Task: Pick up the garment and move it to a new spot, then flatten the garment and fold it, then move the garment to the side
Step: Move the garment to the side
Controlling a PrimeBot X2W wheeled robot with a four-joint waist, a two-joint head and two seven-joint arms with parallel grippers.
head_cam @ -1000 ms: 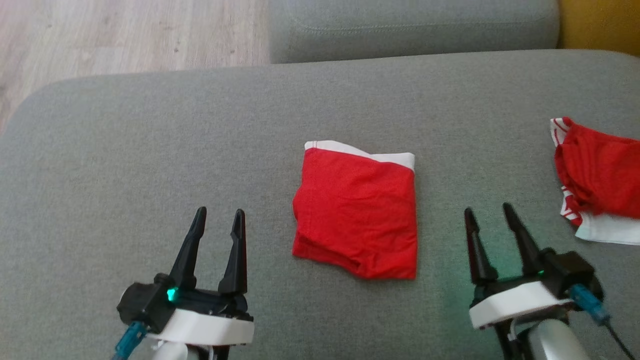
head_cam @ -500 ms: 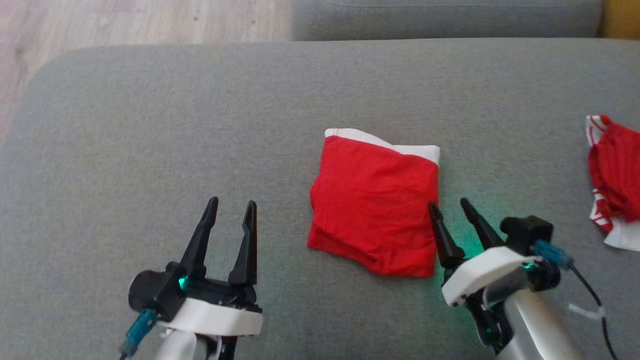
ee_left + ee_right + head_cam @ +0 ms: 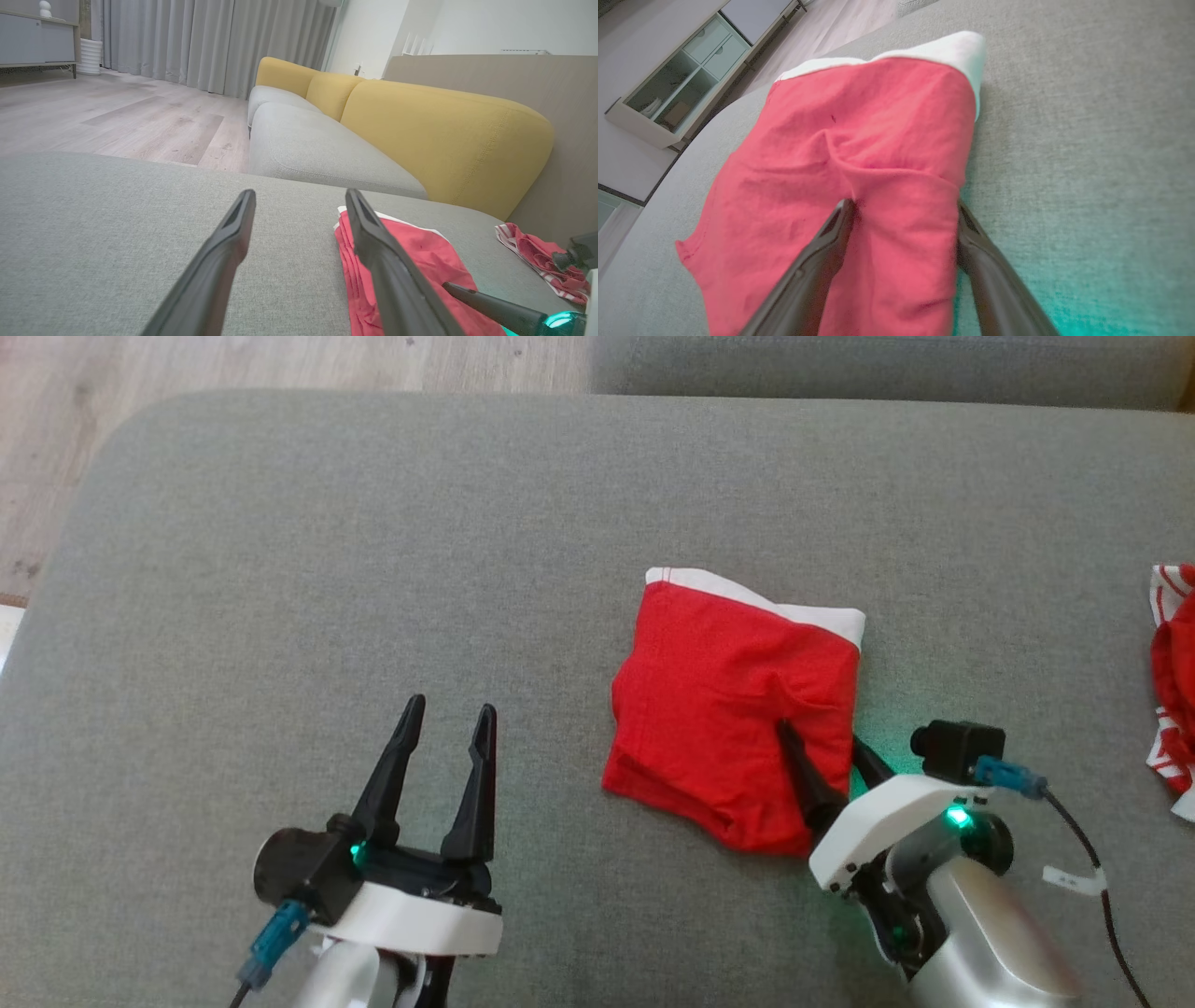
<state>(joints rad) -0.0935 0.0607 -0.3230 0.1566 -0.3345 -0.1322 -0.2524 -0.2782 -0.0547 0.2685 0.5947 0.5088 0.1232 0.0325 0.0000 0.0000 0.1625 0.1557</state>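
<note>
A folded red garment (image 3: 728, 700) with a white waistband lies flat on the grey cushion (image 3: 373, 569). My right gripper (image 3: 822, 735) is open and straddles the garment's near right edge: one finger rests on top of the red cloth, the other sits beside the edge. In the right wrist view the garment (image 3: 859, 140) bunches into a small ridge between the fingers of my right gripper (image 3: 903, 207). My left gripper (image 3: 450, 707) hovers open left of the garment, holding nothing. The left wrist view shows my left gripper (image 3: 300, 192) with the garment (image 3: 420, 252) to its right.
A second red and white striped garment (image 3: 1174, 691) lies crumpled at the cushion's right edge. Wood floor (image 3: 233, 364) lies beyond the cushion's far left corner. A grey and yellow sofa (image 3: 420, 126) stands behind.
My right gripper has moved left and forward onto the garment's right edge, wrinkling the cloth there. The head camera has shifted, sliding the scene rightward. My left gripper has held still.
</note>
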